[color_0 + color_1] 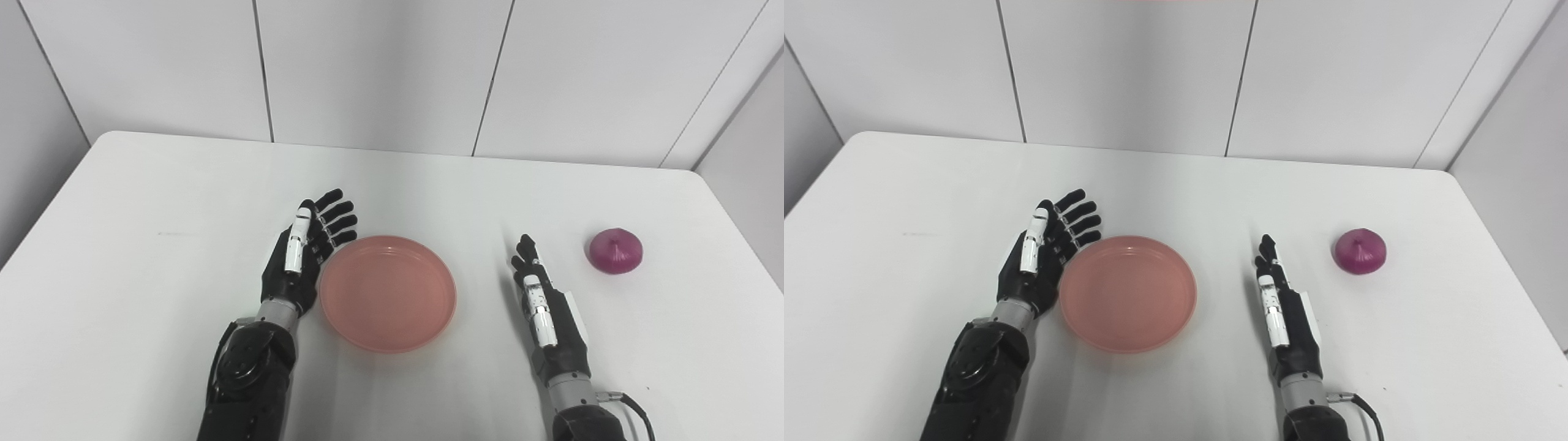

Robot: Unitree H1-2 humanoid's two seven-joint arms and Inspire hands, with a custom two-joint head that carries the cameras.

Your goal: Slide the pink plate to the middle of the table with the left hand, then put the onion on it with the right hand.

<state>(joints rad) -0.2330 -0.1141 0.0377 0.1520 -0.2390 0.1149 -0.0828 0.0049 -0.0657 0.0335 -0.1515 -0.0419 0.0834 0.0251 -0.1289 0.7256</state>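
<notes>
Both hands are open and hold nothing: the left hand [303,257] against the pink plate [388,293], the right hand [545,306] short of the red onion [615,251].

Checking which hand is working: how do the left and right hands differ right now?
The left hand sits against the pink plate, its rim at the palm; the right hand stands apart from both the plate and the onion. The left's fingers are splayed; the right's are straight and together, seen edge-on. Both are open and hold nothing.
</notes>
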